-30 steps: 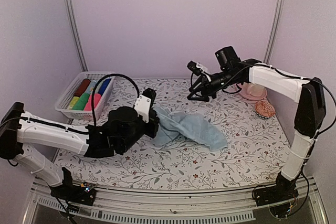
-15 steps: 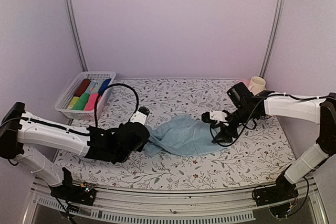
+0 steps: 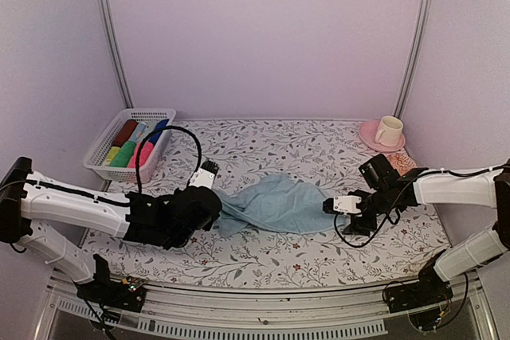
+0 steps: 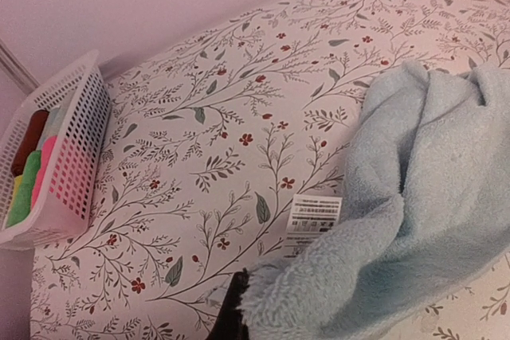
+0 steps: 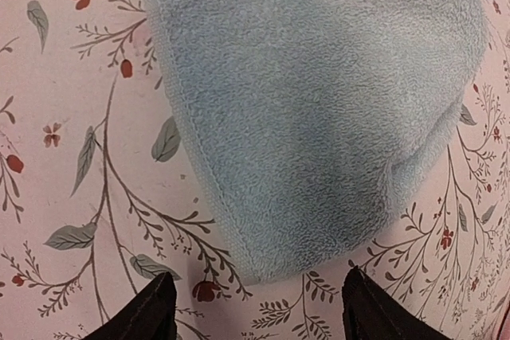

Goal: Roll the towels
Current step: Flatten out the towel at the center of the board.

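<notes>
left arm (image 3: 80, 205) runs out low and nearly flat from its base at the left, wrist turned in toward centre. left gripper (image 3: 215, 212) clamped tight, pinching the left end of the pale blue towel (image 3: 275, 205). right arm (image 3: 458, 187) comes in low from the right, elbow bent, wrist tipped down. right gripper (image 3: 352, 223) jaws wide apart, fingers (image 5: 139, 312) either side of the towel's right corner, just short of it, not touching.

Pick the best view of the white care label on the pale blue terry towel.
Left wrist: the white care label sits unobstructed, close up, at the pale blue terry towel's edge. Top external: label too small to find. Right wrist: only the towel's other end, no label.
</notes>
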